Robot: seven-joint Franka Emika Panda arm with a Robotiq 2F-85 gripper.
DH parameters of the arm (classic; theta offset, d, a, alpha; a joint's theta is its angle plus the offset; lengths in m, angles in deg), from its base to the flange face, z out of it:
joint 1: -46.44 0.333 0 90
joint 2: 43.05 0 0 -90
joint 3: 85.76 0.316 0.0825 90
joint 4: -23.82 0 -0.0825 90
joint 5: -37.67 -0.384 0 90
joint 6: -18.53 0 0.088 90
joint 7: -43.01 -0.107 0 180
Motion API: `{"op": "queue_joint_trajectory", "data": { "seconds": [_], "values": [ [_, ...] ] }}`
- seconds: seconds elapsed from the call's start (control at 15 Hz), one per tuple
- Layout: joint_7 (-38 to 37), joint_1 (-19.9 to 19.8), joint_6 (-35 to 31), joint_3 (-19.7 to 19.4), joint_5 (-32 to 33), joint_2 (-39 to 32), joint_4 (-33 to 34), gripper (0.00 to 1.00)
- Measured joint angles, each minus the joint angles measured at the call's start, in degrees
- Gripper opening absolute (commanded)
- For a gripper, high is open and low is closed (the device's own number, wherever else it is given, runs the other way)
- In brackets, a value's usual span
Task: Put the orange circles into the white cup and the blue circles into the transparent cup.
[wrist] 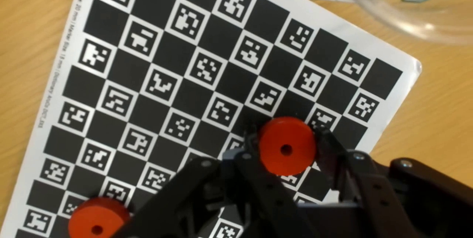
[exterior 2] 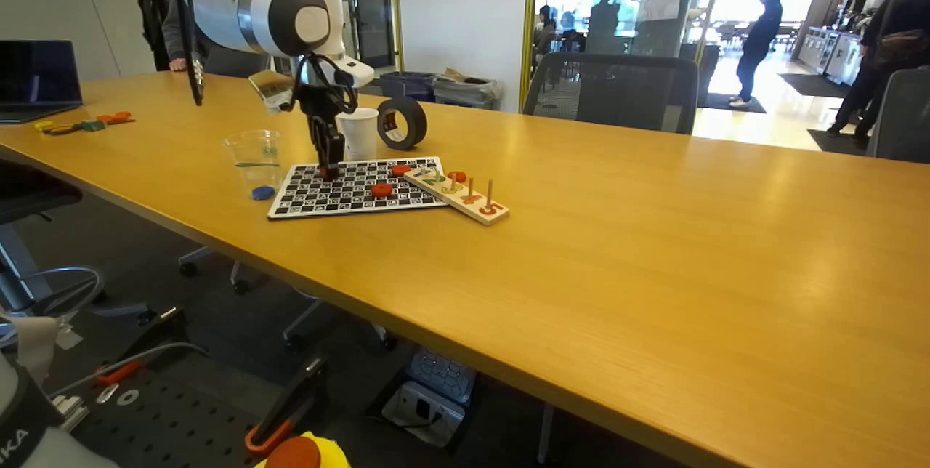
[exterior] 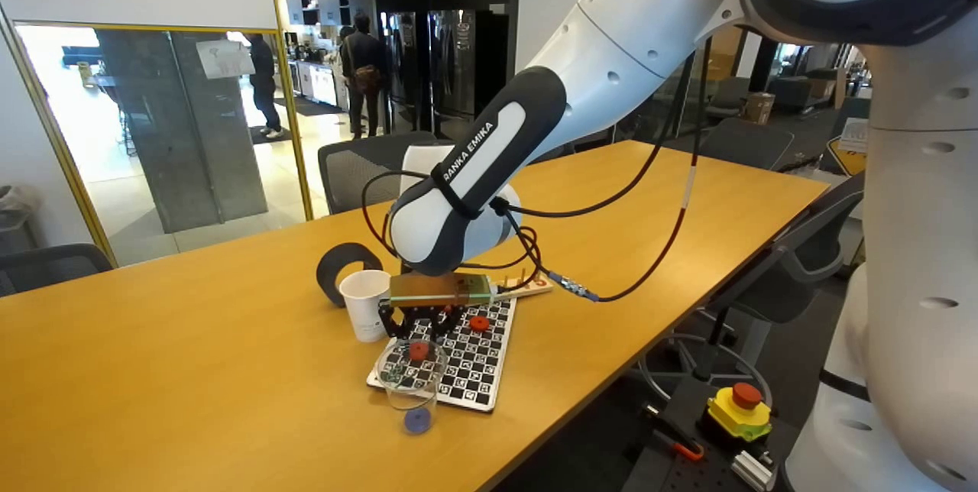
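The transparent cup (exterior 2: 251,161) looks like glossy plastic, the white cup (exterior: 365,309) matt paper, the table (exterior 2: 639,235) smooth wood.

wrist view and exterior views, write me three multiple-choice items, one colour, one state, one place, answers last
1. What colour is the disc at the base of the clear cup, near the checkered board?
A. orange
B. blue
C. green

2. How does the white cup sit?
A. upside down
B. on its side
C. upright

3. Where is the gripper?
A. over the checkered board
B. in the white cup
C. in the clear cup

1 B: both exterior views show it blue.
2 C: in an exterior view its open rim faces up.
3 A: the wrist view shows it around an orange disc, the checkered board beneath.
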Motion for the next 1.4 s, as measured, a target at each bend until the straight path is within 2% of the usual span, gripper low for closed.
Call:
{"op": "queue_joint_trajectory", "data": {
  "seconds": [0.2, 0.4, 0.6, 0.8, 1.07, 1.4],
  "values": [
    [0.0, 0.0, 0.0, -0.2, 0.2, 0.2, 0.1, 0.22],
    [-0.6, 0.0, 0.8, -1.5, 3.5, 2.1, 0.6, 0.22],
    [-1.3, -0.1, 5.3, -2.9, 8.4, 5.7, 2.3, 0.22],
    [-0.7, -0.6, 8.4, -2.9, 10.0, 7.9, 5.5, 0.22],
    [2.1, -0.7, 9.2, -2.1, 10.0, 6.4, 11.1, 0.22],
    [6.7, -0.7, 10.8, -0.9, 7.6, -0.1, 18.9, 0.22]
  ]
}}
